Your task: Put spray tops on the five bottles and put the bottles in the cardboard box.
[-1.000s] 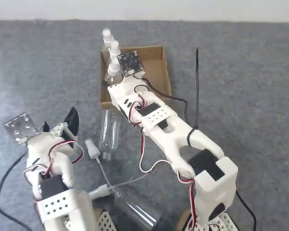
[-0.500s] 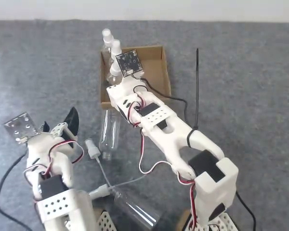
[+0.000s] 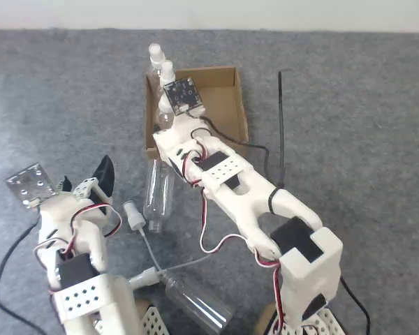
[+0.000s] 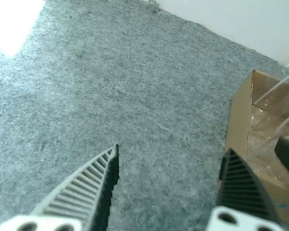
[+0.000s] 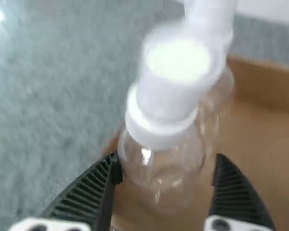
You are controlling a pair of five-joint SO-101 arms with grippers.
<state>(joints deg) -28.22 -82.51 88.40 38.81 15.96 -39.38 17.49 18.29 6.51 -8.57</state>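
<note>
Three capped bottles [image 3: 167, 70] stand along the left side of the cardboard box [image 3: 220, 105]. The right gripper [image 5: 166, 159] straddles the nearest one, its fingers opening to release it. The left gripper [image 4: 172, 150] hangs open over grey carpet [image 4: 111, 72] near the box, while two uncapped bottles [image 3: 157, 192] and two loose spray tops [image 3: 134, 215] lie between the arms.

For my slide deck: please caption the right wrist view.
Right gripper around a spray-topped clear bottle at the cardboard box.
</note>
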